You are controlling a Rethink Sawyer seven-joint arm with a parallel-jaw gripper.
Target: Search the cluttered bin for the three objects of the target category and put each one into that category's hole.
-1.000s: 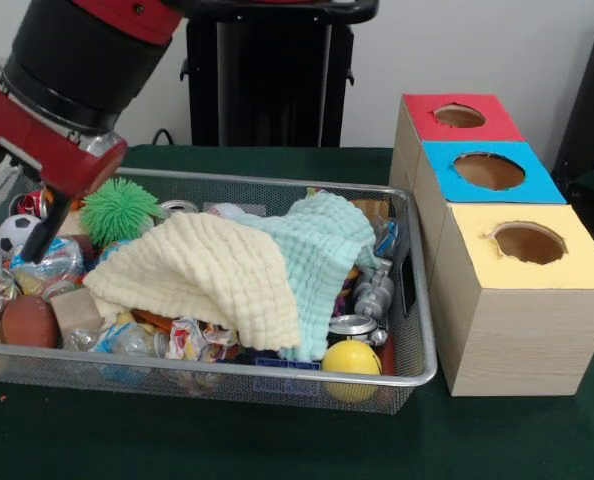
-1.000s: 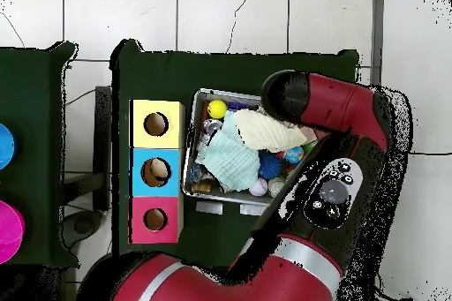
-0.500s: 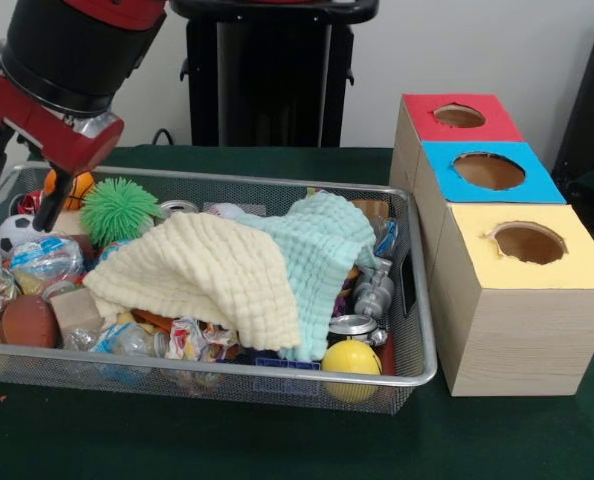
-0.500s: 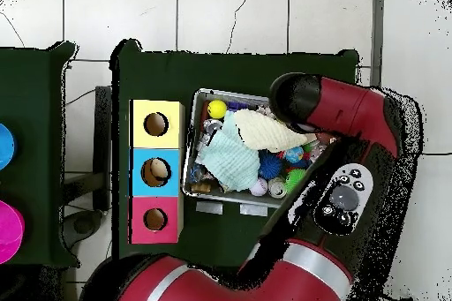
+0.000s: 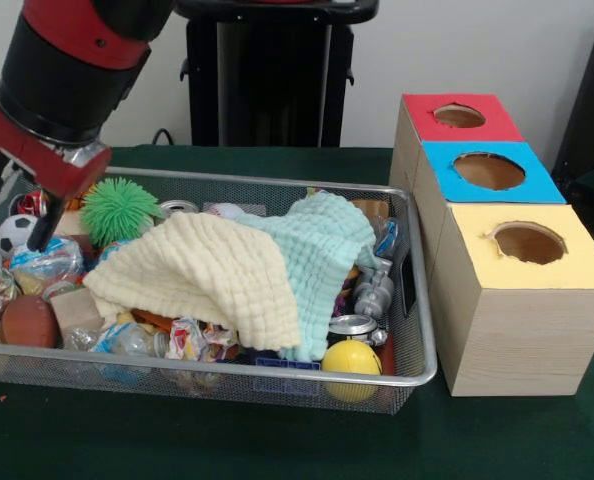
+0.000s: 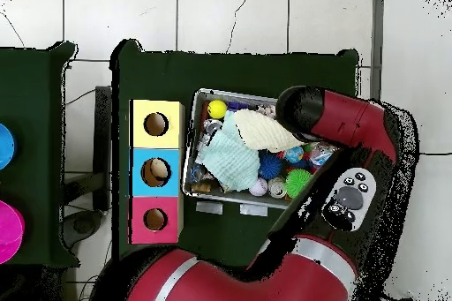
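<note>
The silver wire-mesh bin (image 5: 277, 186) is full of clutter and also shows in the overhead view (image 6: 188, 152). My gripper (image 5: 17, 208) hangs over the bin's left end, just above the clutter, beside a green spiky ball (image 5: 120, 210). Its fingers (image 5: 41, 226) are spread and nothing is held between them. No plush toy shows plainly; my gripper and two cloths cover much of the clutter. The red-topped hole (image 5: 459, 116) is on the farthest box at the right, and also shows in the overhead view (image 6: 155, 219).
A cream cloth (image 5: 202, 275) and a mint cloth (image 5: 322, 245) lie over the bin's middle. Around them are a soccer ball (image 5: 15, 232), a brown ball (image 5: 27, 320), a yellow ball (image 5: 350, 357) and cans. The blue hole (image 5: 489, 170) and the yellow hole (image 5: 529, 242) are nearer.
My gripper rose a little, then came back down slightly and leftward at the bin's left end. An orange thing seen half a second ago beside the green ball is now mostly covered by my gripper.
</note>
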